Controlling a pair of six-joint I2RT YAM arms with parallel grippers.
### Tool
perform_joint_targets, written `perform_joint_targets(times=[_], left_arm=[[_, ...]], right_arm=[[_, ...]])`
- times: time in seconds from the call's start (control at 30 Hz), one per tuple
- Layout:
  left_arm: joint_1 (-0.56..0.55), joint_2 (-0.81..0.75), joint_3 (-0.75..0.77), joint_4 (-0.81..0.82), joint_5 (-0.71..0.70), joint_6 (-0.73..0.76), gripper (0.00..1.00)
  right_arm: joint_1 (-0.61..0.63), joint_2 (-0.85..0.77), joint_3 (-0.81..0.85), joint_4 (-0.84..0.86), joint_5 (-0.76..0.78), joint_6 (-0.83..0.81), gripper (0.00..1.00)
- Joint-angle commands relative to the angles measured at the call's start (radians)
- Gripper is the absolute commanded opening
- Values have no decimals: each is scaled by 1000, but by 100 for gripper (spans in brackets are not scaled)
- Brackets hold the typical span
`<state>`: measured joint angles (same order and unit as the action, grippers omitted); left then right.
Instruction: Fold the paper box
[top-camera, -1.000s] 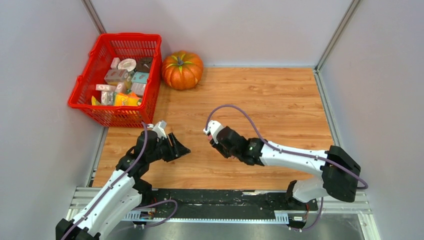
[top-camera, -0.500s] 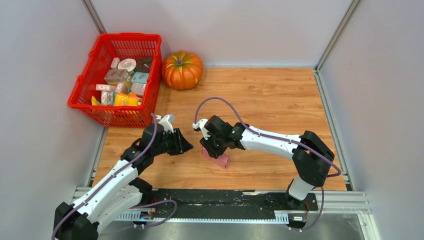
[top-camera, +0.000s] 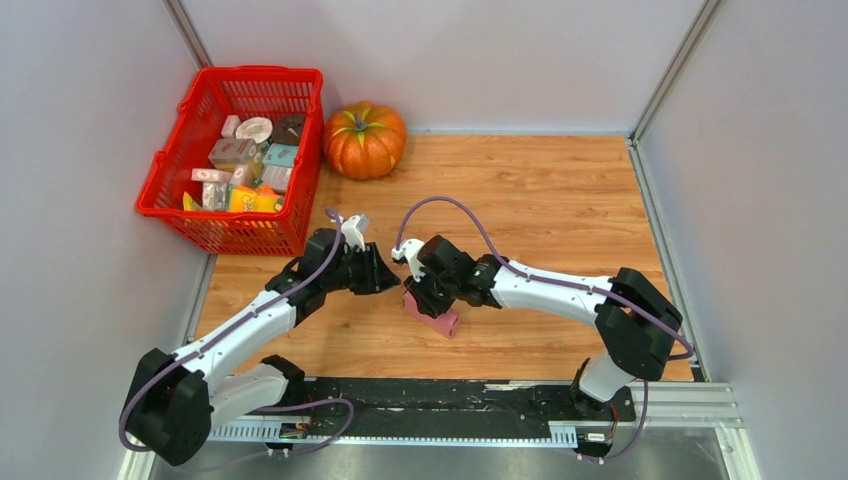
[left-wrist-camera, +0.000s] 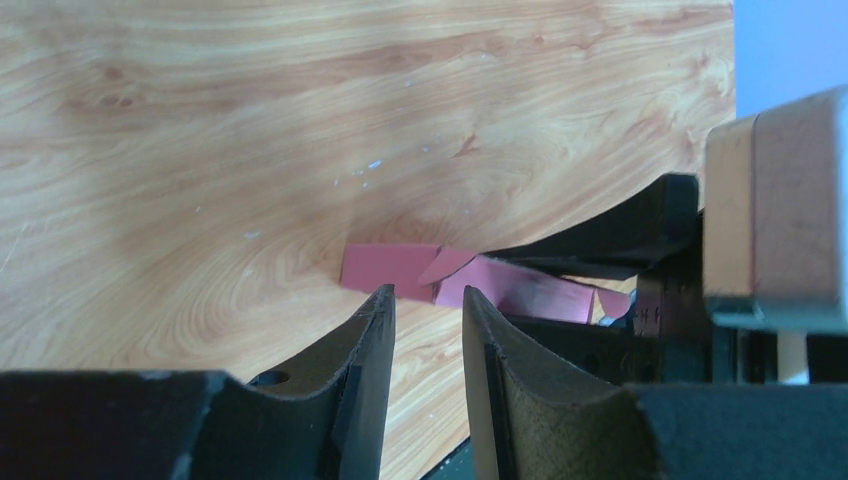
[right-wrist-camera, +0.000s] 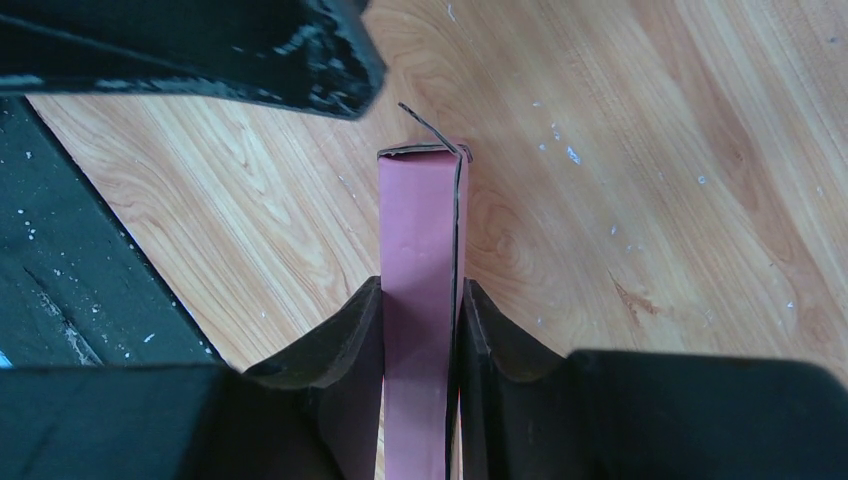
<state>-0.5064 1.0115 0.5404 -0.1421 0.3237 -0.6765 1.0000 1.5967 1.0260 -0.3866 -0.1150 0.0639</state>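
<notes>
The paper box is a small pink folded card shape, low over the wooden table just ahead of the arms' bases. My right gripper is shut on it. In the right wrist view the paper box stands as a narrow pink slab squeezed between both pads, with a thin flap sticking out at its far end. My left gripper sits just left of it. Its jaws stand a little apart with only table between them, and in its own view the left gripper points at the paper box, whose pink flaps lie just beyond the fingertips.
A red basket full of small packages stands at the back left, with an orange pumpkin beside it. Grey walls close in the table on three sides. A black rail runs along the near edge.
My right arm has swung left and brought the pink box into view near the table. My left arm has reached right toward it, and its jaws have narrowed.
</notes>
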Motion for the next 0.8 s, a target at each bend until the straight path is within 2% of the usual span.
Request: perform_joint_targets(times=[0.0, 0.33, 0.77], left_arm=[[-20, 61, 76, 90, 48, 54, 40], [-72, 162, 136, 76, 40, 109, 39], [-122, 174, 132, 41, 20, 126, 31]], right_arm=[[3, 12, -38, 5, -18, 5, 22], [-14, -4, -52, 15, -40, 11, 22], [-21, -18, -60, 25, -49, 19, 22]])
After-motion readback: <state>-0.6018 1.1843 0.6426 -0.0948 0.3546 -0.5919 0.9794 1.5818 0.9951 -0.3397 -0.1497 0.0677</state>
